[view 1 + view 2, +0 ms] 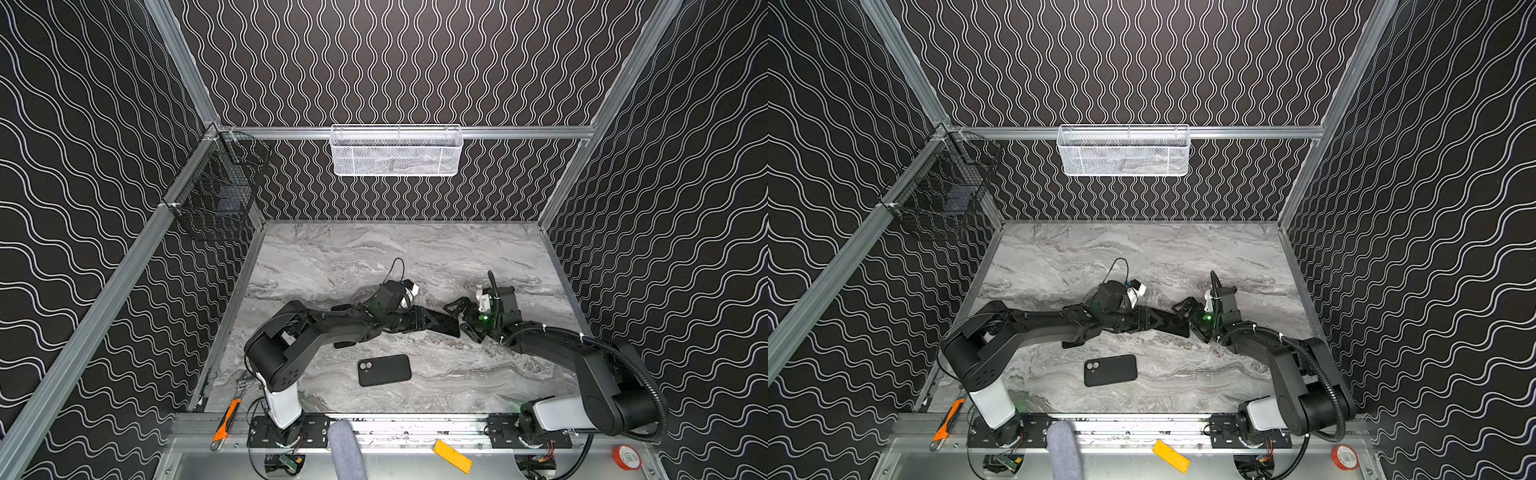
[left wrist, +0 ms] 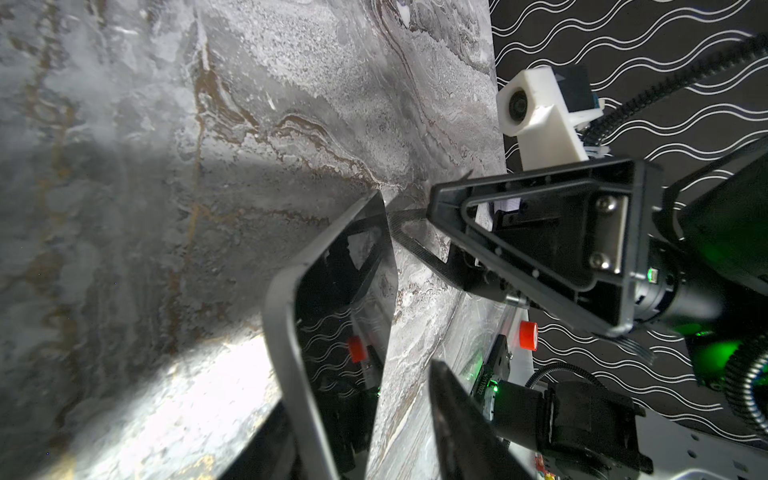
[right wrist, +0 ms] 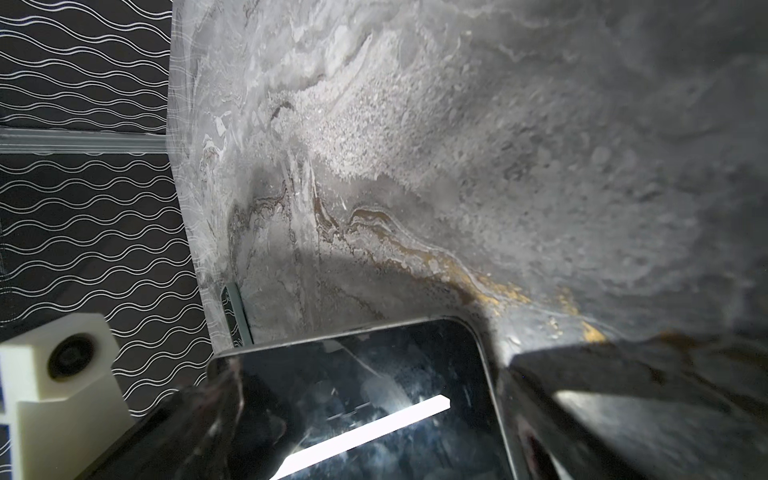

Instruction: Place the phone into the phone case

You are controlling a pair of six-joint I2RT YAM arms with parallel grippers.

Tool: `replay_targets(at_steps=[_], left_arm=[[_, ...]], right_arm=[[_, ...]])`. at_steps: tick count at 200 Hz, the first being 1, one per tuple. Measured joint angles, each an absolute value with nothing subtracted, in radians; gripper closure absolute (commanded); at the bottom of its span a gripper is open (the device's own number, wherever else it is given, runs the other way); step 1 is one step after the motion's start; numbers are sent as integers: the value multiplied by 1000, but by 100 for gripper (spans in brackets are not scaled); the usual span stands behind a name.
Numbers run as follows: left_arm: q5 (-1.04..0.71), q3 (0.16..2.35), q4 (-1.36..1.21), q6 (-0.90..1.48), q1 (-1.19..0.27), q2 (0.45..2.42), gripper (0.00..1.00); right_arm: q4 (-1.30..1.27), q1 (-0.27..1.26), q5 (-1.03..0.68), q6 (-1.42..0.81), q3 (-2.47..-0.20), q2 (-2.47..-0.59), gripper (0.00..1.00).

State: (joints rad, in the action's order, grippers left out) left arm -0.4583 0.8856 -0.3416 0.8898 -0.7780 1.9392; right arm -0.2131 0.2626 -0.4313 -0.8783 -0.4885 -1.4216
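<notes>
The black phone (image 1: 445,327) hangs tilted, screen up, low over the marble table (image 1: 353,266) between my two grippers. In the left wrist view the phone (image 2: 345,311) lies between the fingers of my left gripper (image 2: 357,415). One finger is under it, and the other finger (image 2: 453,415) stands apart from the screen. My right gripper (image 1: 459,320) faces it with its fingers spread wide on either side of the phone's other end (image 3: 374,395). The black phone case (image 1: 384,370) lies flat nearer the front, camera cut-out to the left, touched by nothing.
A white mesh basket (image 1: 397,151) hangs on the back rail and a black wire basket (image 1: 216,187) on the left rail. On the front frame lie an orange cutter (image 1: 226,419), a grey cylinder (image 1: 345,451), a yellow block (image 1: 452,456) and a red tape roll (image 1: 625,456).
</notes>
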Motion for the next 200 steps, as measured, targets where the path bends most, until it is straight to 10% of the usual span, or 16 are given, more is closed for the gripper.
replay_targets(at_steps=[200], left_arm=[[-455, 867, -302, 882, -719, 1831, 94]], right_arm=[[-84, 215, -428, -819, -523, -1270, 1]])
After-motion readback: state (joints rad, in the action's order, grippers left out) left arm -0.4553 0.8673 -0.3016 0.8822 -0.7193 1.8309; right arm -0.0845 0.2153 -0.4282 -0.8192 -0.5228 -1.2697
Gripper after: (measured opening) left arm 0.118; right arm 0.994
